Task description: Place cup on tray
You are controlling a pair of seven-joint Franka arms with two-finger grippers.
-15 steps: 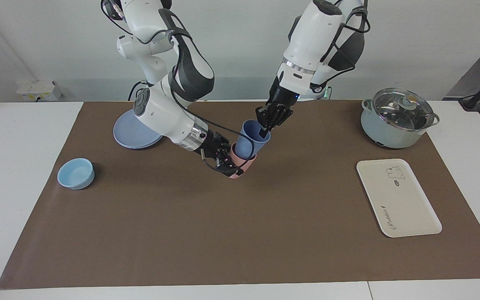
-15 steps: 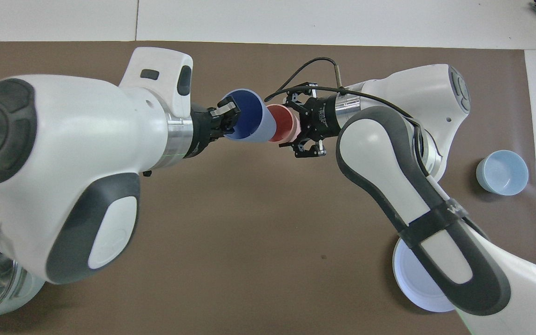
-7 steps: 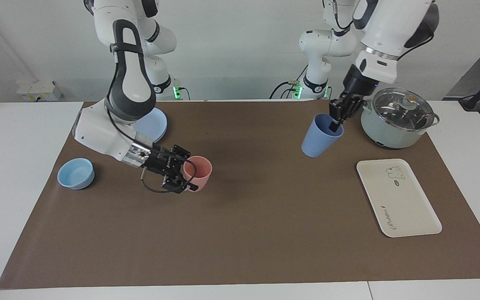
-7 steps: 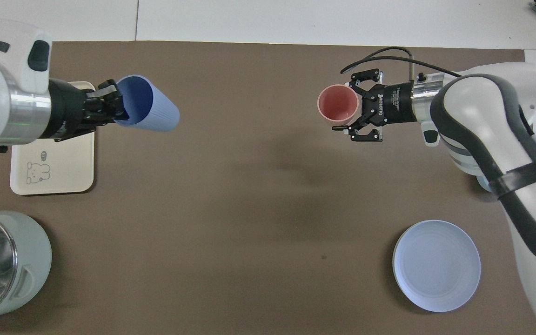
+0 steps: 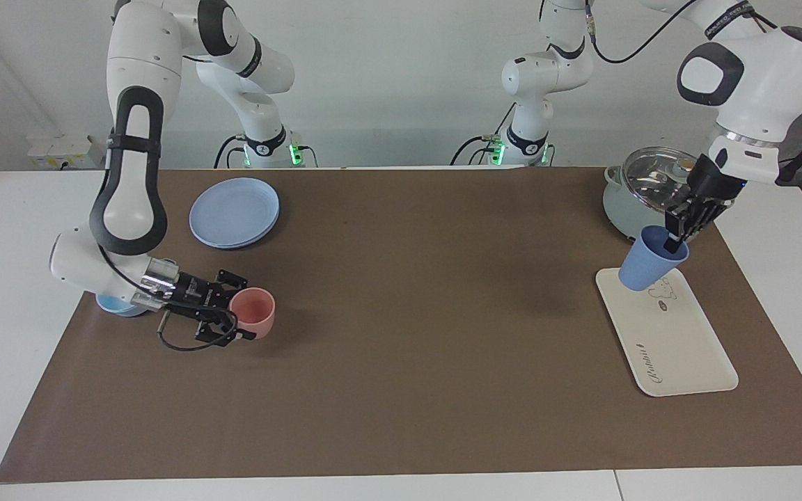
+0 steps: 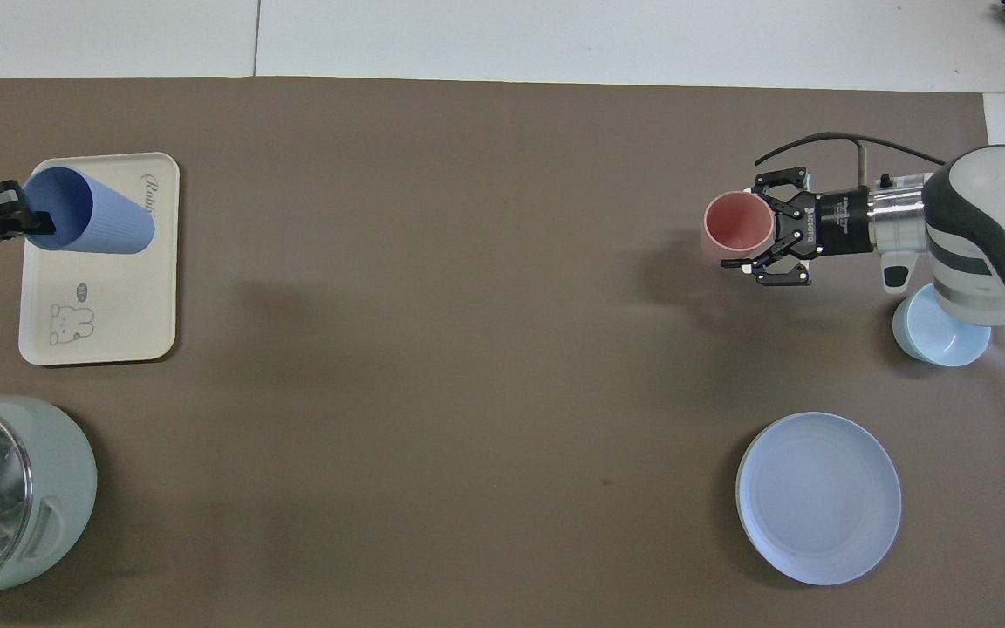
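The periwinkle-blue cup [image 5: 643,268] [image 6: 92,224] hangs tilted in my left gripper [image 5: 675,241] [image 6: 21,220], which is shut on its rim. The cup is still high over the end of the cream-white tray [image 5: 683,351] [image 6: 119,305] that lies nearer to the robots; its base does not touch the tray. My right gripper [image 5: 236,312] [image 6: 770,228] lies low and level near the right arm's end of the mat, its fingers around the body of the salmon-pink cup [image 5: 255,314] [image 6: 734,222], which stands upright at mat level.
A lidded pot [image 5: 651,209] [image 6: 5,488] stands beside the tray, nearer to the robots. Stacked blue plates [image 5: 234,212] [image 6: 816,497] lie near the right arm's base. A light-blue bowl [image 5: 117,306] [image 6: 939,340] sits partly under the right arm's wrist.
The two cups were nested at the mat's middle. My left gripper has carried the blue cup over the tray and lowered it. My right gripper has carried the pink cup toward its own end and down.
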